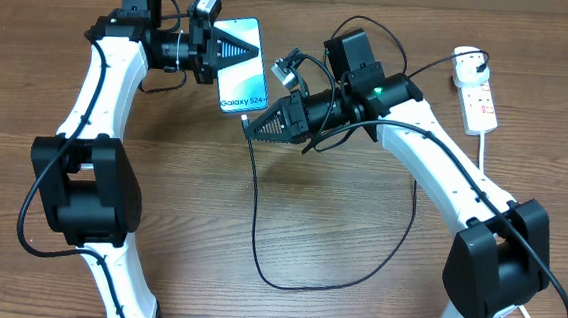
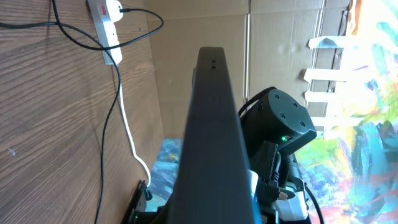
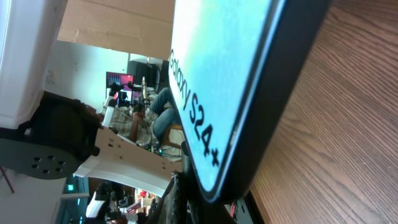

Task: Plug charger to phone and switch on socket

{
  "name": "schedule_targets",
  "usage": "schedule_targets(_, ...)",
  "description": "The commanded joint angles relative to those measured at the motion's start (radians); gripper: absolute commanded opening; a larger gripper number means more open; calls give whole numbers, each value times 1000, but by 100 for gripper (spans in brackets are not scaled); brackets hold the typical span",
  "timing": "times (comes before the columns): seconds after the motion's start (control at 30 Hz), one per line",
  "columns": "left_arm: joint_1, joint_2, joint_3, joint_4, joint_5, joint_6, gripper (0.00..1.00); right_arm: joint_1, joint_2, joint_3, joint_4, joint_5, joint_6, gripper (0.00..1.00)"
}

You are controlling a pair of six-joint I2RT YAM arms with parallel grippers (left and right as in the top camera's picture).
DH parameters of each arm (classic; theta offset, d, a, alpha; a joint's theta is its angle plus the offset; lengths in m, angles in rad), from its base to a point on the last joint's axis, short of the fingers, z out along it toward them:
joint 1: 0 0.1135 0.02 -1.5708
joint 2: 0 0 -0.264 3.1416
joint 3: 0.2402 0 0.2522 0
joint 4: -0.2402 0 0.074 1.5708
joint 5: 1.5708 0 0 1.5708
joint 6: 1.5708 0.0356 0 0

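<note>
My left gripper (image 1: 246,49) is clamped on the phone (image 1: 244,84), holding it screen-up over the far side of the table (image 1: 338,243). My right gripper (image 1: 251,127) sits just beside the phone's near short edge, the one with the lettering. It looks closed on the charger (image 1: 257,207) tip, and the connector itself shows past its fingers. The phone's long axis runs away from that gripper, so the plug has to go straight in along it, while the socket (image 1: 477,92) lies well apart at far right, nearer my right arm.
</note>
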State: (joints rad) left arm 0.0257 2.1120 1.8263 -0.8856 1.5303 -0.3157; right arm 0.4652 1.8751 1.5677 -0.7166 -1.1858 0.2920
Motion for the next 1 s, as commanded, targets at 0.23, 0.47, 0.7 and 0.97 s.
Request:
schedule_targets(0.23,-8,-39,15,1,33,-6,4,2,4,-4,22,-1,17,4)
schedule_targets(0.47,-8,-39,15,1,33,-6,4,2,4,-5,39,6,27,4)
schedule_targets(0.7,-8,-39,15,1,34,-6,4,2,4,-4,39,18,31,4)
schedule_targets(0.97,-8,-39,15,0,34,-6,4,1,4,-4,40,18,31,4)
